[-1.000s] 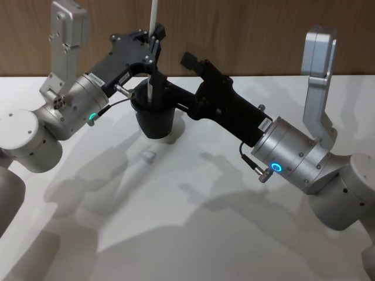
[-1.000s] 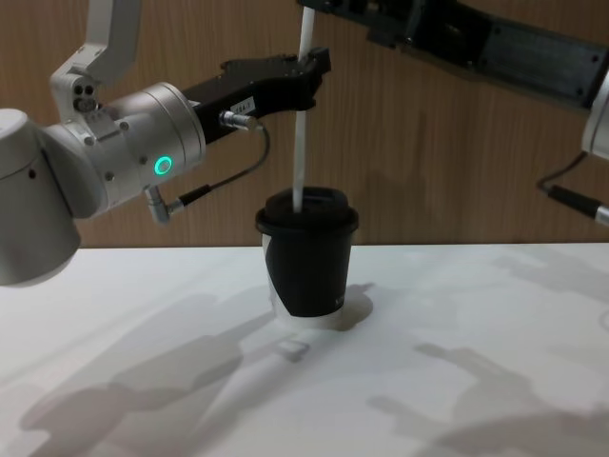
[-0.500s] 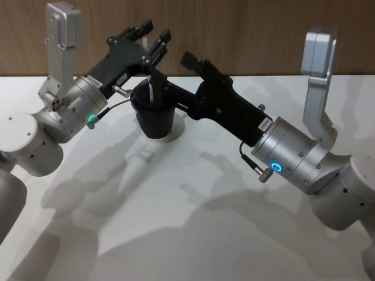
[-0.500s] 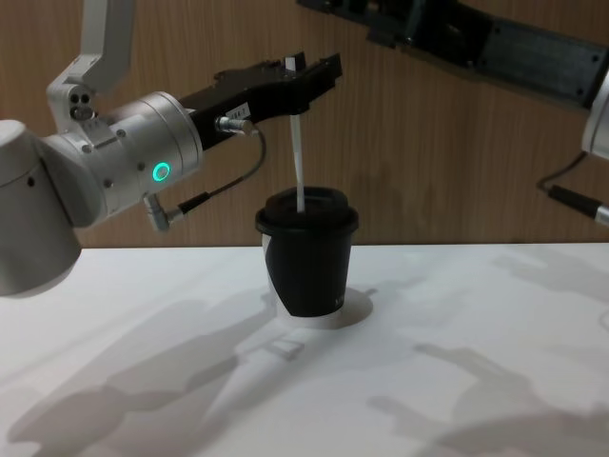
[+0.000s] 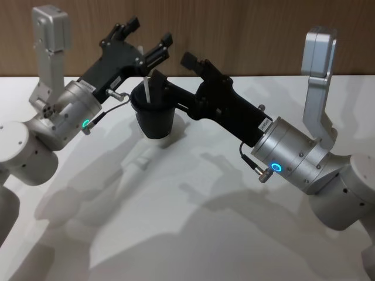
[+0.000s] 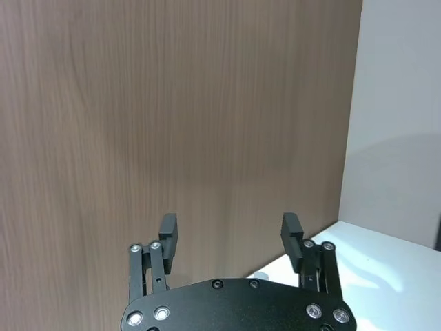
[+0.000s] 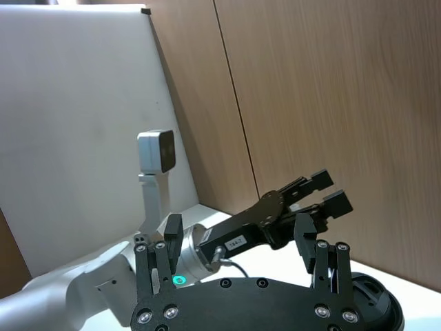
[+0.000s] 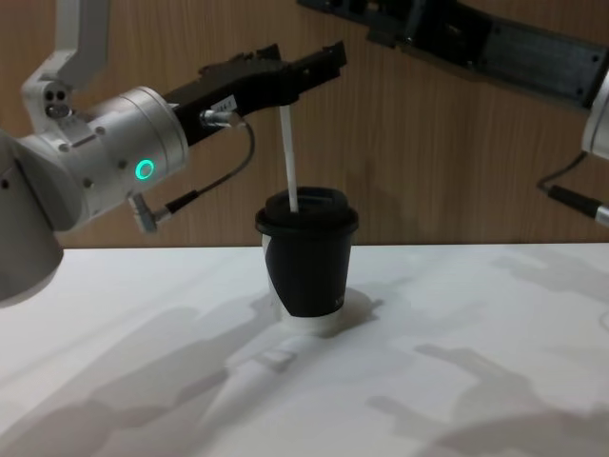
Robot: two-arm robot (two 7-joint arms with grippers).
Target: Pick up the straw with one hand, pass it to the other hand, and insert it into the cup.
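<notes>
straw (image 8: 287, 160): released since a second ago, now standing tilted in cup (image 8: 310, 262) lid on tabletop (image 8: 457, 381) | left gripper (image 8: 303, 63): fingers open, drawn back above | right gripper (image 7: 241, 241): fingers open, empty, above cup | insertion looks done

White bench (image 5: 176, 222), wood wall behind. Black lidded cup (image 8: 307, 257) stands upright on it near the far edge, white patch low on its side.

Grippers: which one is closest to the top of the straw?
The left gripper, open just above the straw in the cup. The right gripper sits above and to the right of the cup.
</notes>
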